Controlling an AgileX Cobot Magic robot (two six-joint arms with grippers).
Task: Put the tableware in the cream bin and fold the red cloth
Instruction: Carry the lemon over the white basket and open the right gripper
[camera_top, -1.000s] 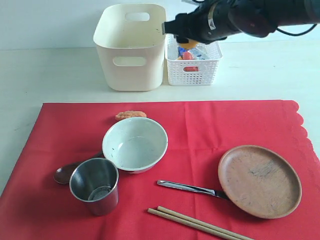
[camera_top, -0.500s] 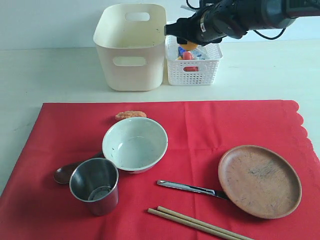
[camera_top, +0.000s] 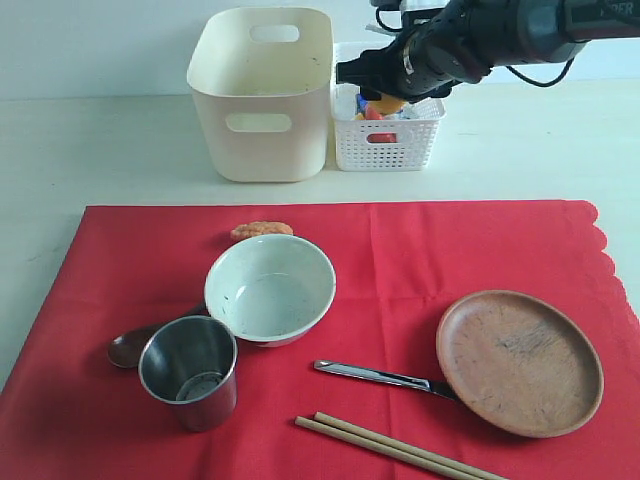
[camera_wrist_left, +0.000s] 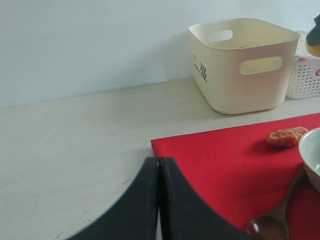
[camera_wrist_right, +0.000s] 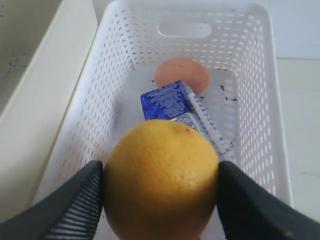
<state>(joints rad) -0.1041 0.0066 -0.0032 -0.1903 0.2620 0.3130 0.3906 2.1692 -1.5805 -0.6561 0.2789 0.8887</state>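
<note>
Your right claw (camera_wrist_right: 161, 200) grips a yellow-orange toy lemon (camera_wrist_right: 160, 165) over the white lattice basket (camera_wrist_right: 250, 100); your left claw (camera_wrist_left: 159, 200) is pressed closed, empty. The bright red cloth (camera_top: 400, 260), scalloped on one edge, lies flat at the near edge of the desk (camera_top: 100, 150), carrying the pale green-white bowl (camera_top: 270, 290), shiny steel cup (camera_top: 190, 372) and round brown wooden plate (camera_top: 520, 362).

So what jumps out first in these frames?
The right gripper clamped on a yellow lemon, right above the white lattice basket at the back beside the cream bin. Then the big red cloth up front, with bowl, steel cup and wooden plate sitting on it.
</note>
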